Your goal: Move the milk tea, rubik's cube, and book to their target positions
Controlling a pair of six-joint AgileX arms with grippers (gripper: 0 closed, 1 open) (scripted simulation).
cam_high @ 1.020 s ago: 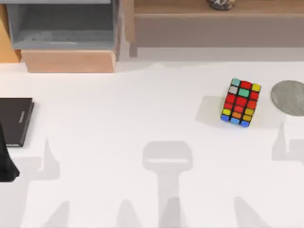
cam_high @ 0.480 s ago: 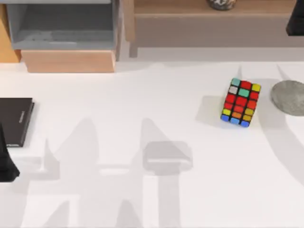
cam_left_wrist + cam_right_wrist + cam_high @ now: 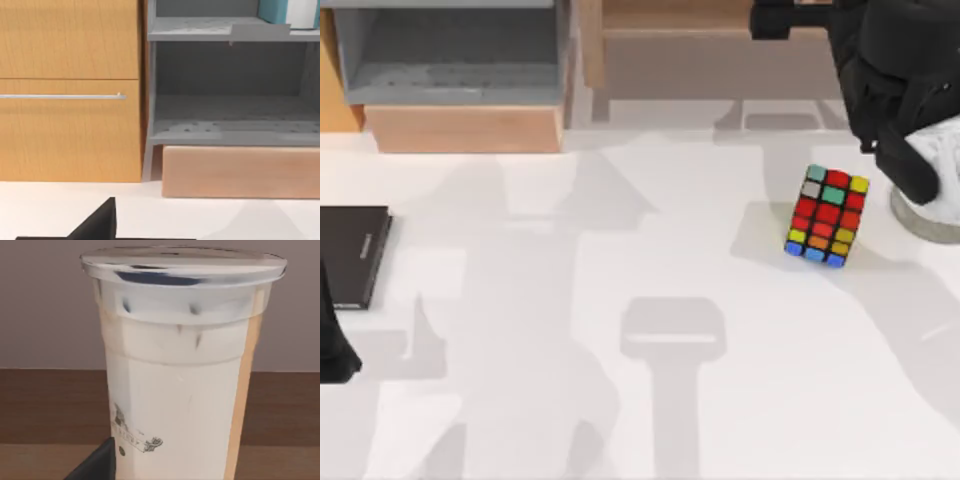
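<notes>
Our right gripper (image 3: 930, 165) reaches toward the milk tea (image 3: 180, 365) on the back shelf; finger state unclear. Rubik's cube (image 3: 827, 216) remains unmoved.

top view looks down; right wrist faces milk tea (image 3: 182, 370) closely.

Open room: white table (image 3: 620, 230) left of the rubik's cube (image 3: 827, 217).
Blocked: right arm (image 3: 890, 90) just right of the cube.
</notes>
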